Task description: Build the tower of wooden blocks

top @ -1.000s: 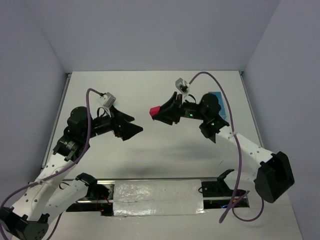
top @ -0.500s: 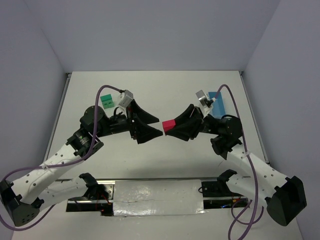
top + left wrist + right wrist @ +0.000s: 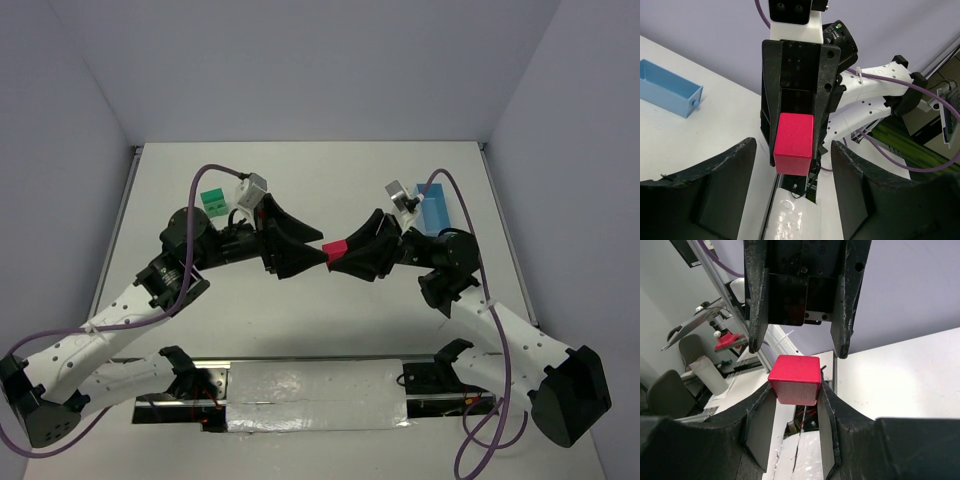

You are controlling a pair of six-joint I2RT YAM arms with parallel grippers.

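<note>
Our two hands face each other above the desk.
Our right hand clamps the red block; our left hand, spread open, faces it. Behind the left hand lie green blocks.

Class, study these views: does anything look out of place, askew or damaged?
Only the red block stands out: it hangs in mid-air, clamped in the right gripper, facing the open left gripper, away from the green blocks on the table. Nothing looks spilled or damaged.
</note>
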